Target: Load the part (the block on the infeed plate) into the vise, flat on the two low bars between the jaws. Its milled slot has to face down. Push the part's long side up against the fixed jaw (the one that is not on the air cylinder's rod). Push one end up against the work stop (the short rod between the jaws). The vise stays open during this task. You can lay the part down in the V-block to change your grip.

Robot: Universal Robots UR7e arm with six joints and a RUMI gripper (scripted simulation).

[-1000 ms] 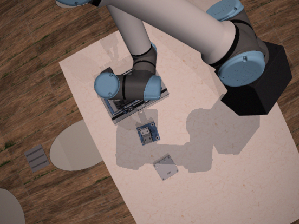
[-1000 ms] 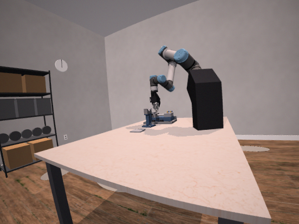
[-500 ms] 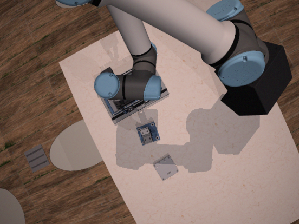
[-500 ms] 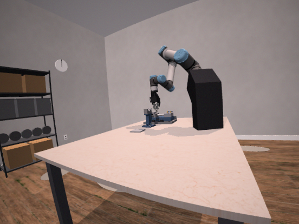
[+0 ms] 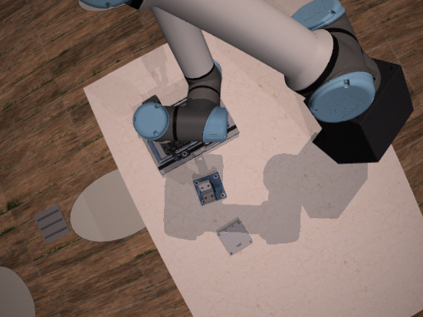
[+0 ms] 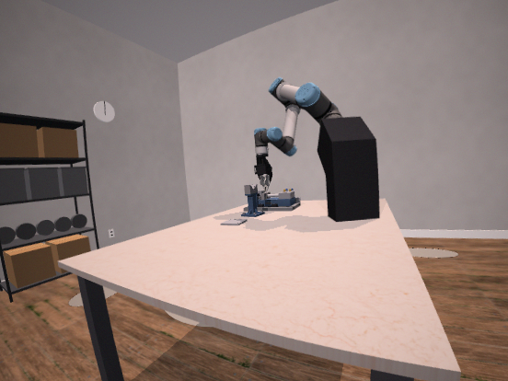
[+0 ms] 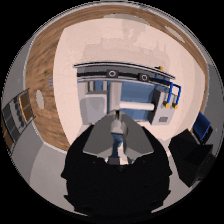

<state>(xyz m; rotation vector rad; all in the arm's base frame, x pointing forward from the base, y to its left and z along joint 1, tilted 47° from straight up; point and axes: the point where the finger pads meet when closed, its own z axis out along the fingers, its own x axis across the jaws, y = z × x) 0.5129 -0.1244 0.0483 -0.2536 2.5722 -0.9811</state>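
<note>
Across the middle of the top view runs the pale counter (image 5: 345, 249), with the arm (image 5: 245, 34) reaching from the upper right to hang its wrist over the vise (image 5: 168, 162) at centre left. Below the vise stand the blue V-block (image 5: 209, 189) and, lower still, the grey infeed plate (image 5: 234, 237), which carries no block.

At the left of the wrist view, a pale block (image 7: 95, 107) lies inside the vise. It is probably the part. Which way its slot faces, and whether it touches the fixed jaw or the stop, cannot be made out.

The claw (image 7: 118, 131) hangs just above the vise with its fingers pressed together on nothing.

If the next move is a nudge with those closed tips, an off-centre push could swing the part askew. That would leave a gap at the jaw or stop, or tip it off a bar.
</note>
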